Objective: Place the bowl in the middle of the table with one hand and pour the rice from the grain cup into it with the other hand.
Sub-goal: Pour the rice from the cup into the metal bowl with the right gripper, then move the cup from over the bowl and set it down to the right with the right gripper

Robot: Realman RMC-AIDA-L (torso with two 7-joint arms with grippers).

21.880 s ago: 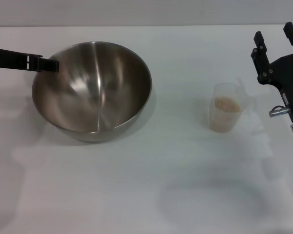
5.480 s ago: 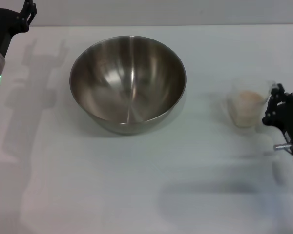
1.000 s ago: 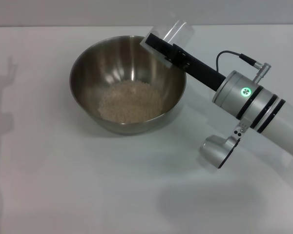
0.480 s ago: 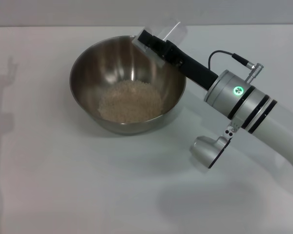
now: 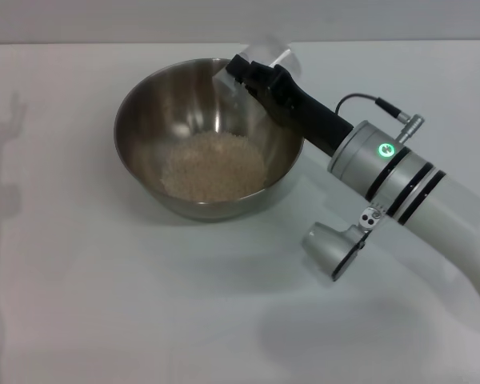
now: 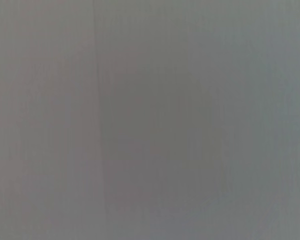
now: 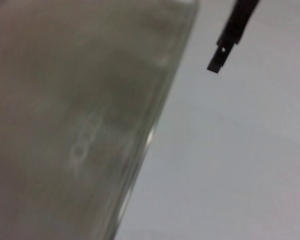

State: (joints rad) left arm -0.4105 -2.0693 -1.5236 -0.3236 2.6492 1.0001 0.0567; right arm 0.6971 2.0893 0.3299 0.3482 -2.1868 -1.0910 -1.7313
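The steel bowl (image 5: 144,120) stands on the white table (image 5: 104,304) near its middle. A heap of rice (image 5: 214,165) lies in its bottom. My right gripper (image 5: 246,70) reaches in from the right and is shut on the clear grain cup (image 5: 277,54). It holds the cup tipped on its side above the bowl's far right rim, and the cup looks empty. In the right wrist view the cup's clear wall (image 7: 80,125) fills the near side, with one black fingertip (image 7: 224,51) beyond it. My left gripper is out of view.
The right forearm (image 5: 400,184) with its green light crosses the table to the right of the bowl. The left wrist view shows only plain grey. A faint arm shadow (image 5: 8,160) lies at the table's left edge.
My right arm has moved well left, picking up the cup and tipping it over the bowl's rim. The rice has gone from the cup into the bowl, and the bowl sits further right.
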